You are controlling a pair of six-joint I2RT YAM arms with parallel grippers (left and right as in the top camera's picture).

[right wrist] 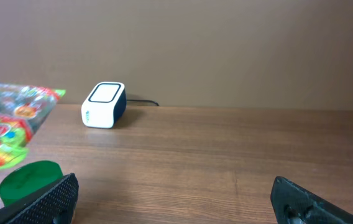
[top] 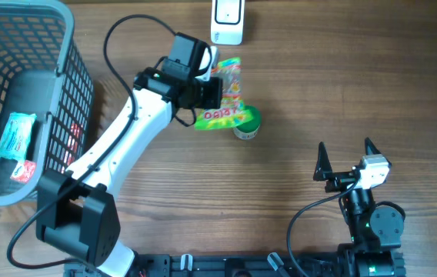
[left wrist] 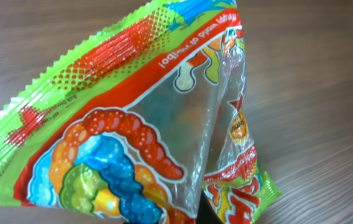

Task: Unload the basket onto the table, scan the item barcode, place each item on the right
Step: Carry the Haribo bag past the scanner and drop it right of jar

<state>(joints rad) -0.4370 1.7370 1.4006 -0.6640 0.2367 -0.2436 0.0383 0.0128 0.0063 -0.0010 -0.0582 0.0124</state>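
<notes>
The item is a bright gummy-candy bag [top: 225, 96], green-edged with red and orange print. My left gripper [top: 211, 91] is shut on it and holds it above the table, just below the white barcode scanner [top: 228, 19]. The bag [left wrist: 133, 124] fills the left wrist view, and only a dark sliver of one finger [left wrist: 202, 213] shows behind it. No barcode can be made out on the side that shows. In the right wrist view the scanner [right wrist: 105, 104] stands left of centre, with the bag [right wrist: 9, 127] at the frame's edge. My right gripper [top: 346, 159] is open and holds nothing, at the right.
A small green-lidded container [top: 247, 125] stands right under the bag and also shows in the right wrist view as a green lid [right wrist: 27, 180]. A dark wire basket [top: 72, 85] with packaged goods takes up the left side. The scanner's cable runs off the back.
</notes>
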